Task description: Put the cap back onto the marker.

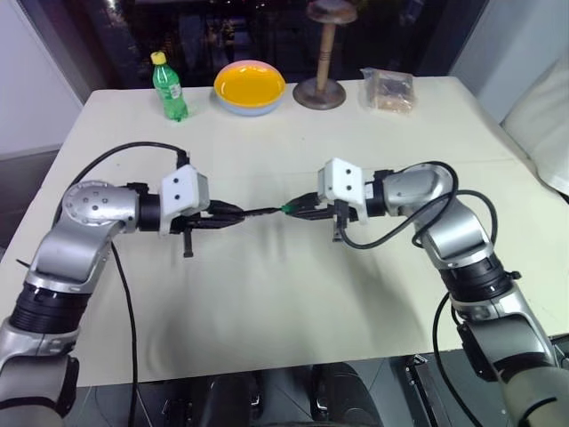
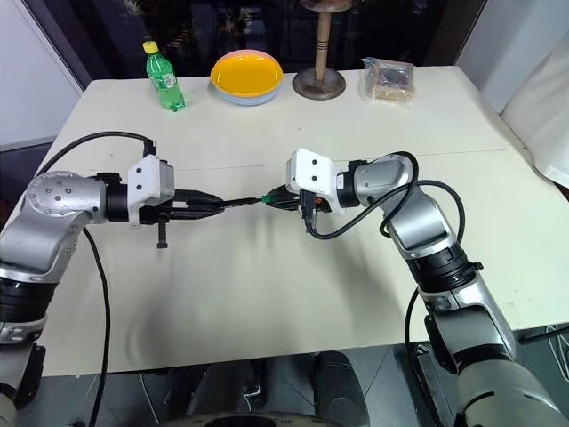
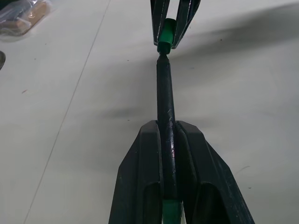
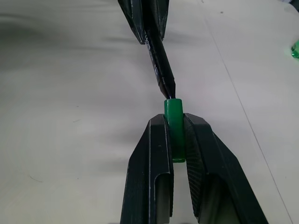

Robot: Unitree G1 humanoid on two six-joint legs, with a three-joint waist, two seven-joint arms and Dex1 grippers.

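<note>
Looking down over the arms from the left eye, the left gripper (image 1: 233,214) pinches the marker (image 1: 260,213) so that it sticks out toward three o'clock, and the right gripper (image 1: 300,210) comes in from the opposite side pinching the cap (image 1: 287,209); the two meet in mid-air over the middle of the table (image 1: 267,294), well clear of the green bottle (image 1: 169,87), the yellow bowl (image 1: 250,86), the wooden stand (image 1: 321,64) and the plastic packet (image 1: 388,90) along the far edge toward twelve o'clock. The right eye gives the same picture, with tip and cap mouth at the point of meeting. Along the left wrist's fingers (image 3: 140,172), pressed onto the barrel, the black shaft runs to twelve o'clock and its tip sits right at the cap's mouth, seemingly in line. The right wrist view is less comforting: its fingers (image 4: 154,168) squeeze the cap low on its body, and the marker arrives from about eleven o'clock, at a slight angle to the cap. I would judge the main risk to be that angle: pushed together so, the tip could catch the rim, tilting the cap in its grip or popping it out onto the table. A hard push could also slide the slim barrel back through the left fingers, so the cap never seats.
</note>
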